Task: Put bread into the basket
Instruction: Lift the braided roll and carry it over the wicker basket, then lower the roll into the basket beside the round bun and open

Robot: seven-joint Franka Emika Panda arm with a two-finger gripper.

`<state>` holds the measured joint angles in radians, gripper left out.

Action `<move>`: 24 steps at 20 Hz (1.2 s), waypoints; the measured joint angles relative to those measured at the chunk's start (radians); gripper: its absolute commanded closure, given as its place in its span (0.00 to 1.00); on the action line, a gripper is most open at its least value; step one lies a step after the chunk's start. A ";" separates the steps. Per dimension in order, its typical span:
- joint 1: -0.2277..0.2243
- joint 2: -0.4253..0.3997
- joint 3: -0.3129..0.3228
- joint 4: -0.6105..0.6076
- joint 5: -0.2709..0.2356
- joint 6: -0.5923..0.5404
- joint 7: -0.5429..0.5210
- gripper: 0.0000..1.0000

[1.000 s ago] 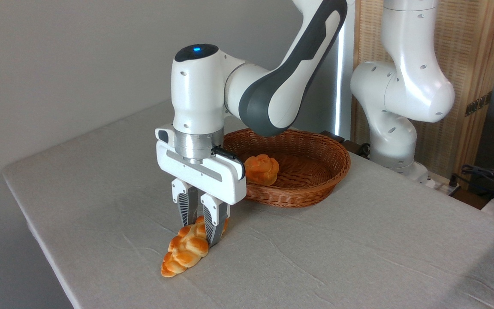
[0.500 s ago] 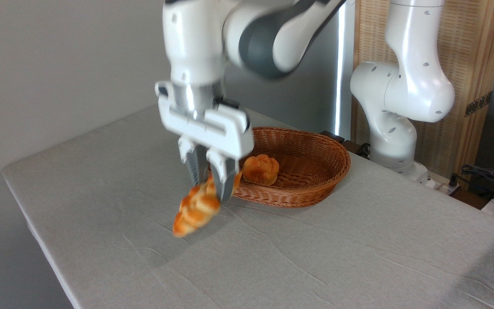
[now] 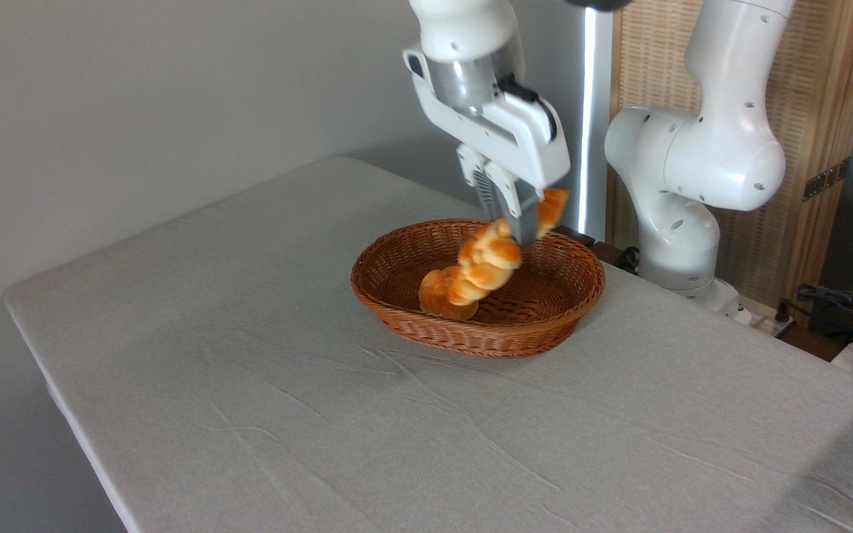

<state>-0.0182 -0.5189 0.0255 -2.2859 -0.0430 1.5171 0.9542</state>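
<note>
Now your gripper is raised above the basket, its two fingers clamped on the bread near the loaf's upper end. You can see the braided loaf hanging at a slant from that grasp: the upper tip pokes out past the fingers toward the right, and the rest runs down and to the left, over the basket's interior. The lower end of the loaf overlaps a small round bun lying inside the basket near its front wall; whether the two touch cannot be told from this view, since the colours merge and the picture is slightly smeared around the hand. The basket sits on the table, toward the far right part of the grey cloth, close to the cloth's far edge. Your arm comes down from the top of the picture, with the wrist tilted so the gripper body slopes down to the right. Behind the basket, at the right, you have the arm's white base column in front of a slatted wooden screen.
</note>
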 measured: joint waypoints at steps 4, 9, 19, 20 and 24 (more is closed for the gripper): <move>-0.029 -0.019 -0.019 -0.119 0.041 0.023 0.065 0.12; -0.053 -0.011 -0.037 -0.168 0.048 0.092 0.065 0.00; -0.053 -0.009 -0.037 -0.169 0.049 0.095 0.065 0.00; -0.053 -0.009 -0.037 -0.169 0.049 0.095 0.065 0.00; -0.053 -0.009 -0.037 -0.169 0.049 0.095 0.065 0.00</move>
<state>-0.0711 -0.5283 -0.0116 -2.4550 0.0059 1.6125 1.0194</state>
